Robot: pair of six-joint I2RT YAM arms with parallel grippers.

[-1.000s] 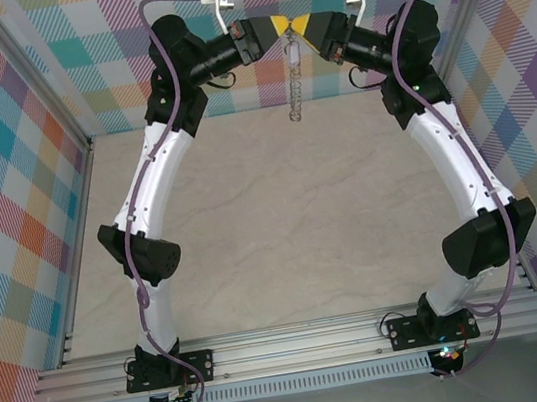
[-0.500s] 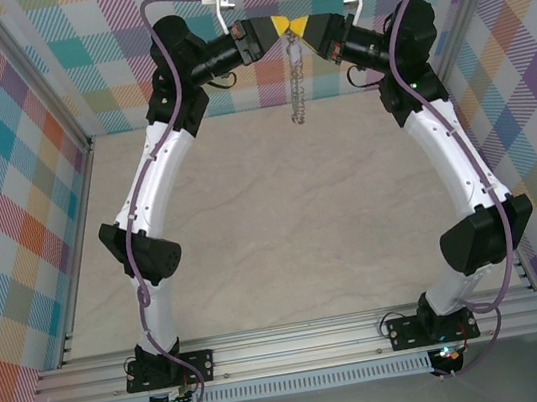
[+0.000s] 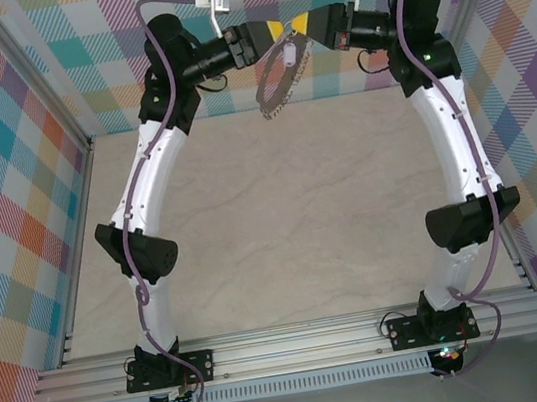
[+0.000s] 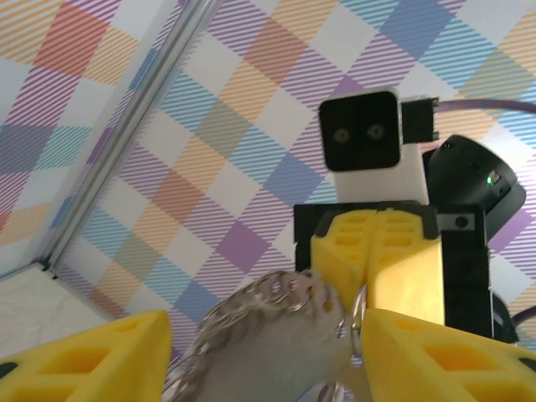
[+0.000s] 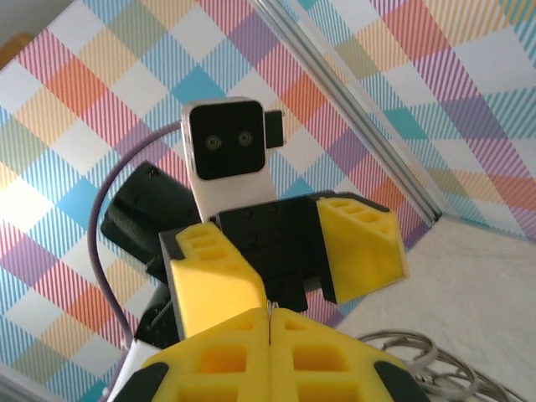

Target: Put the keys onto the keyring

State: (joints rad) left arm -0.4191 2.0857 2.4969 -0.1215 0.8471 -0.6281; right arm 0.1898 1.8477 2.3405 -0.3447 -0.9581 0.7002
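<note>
The keyring's (image 4: pixel 268 295) lower part was cut off at the left wrist view's bottom edge; no key could be told among its silvery beaded links. Both arms arched high, meeting at top centre. The right end effector (image 4: pixel 367 268) pinched the ring, and the left end effector (image 3: pixel 273 28) gaped wide.

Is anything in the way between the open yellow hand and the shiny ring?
Nothing visible is in the way. The keyring hangs from the shut right gripper, just in front of the open left gripper, with nothing between them.
</note>
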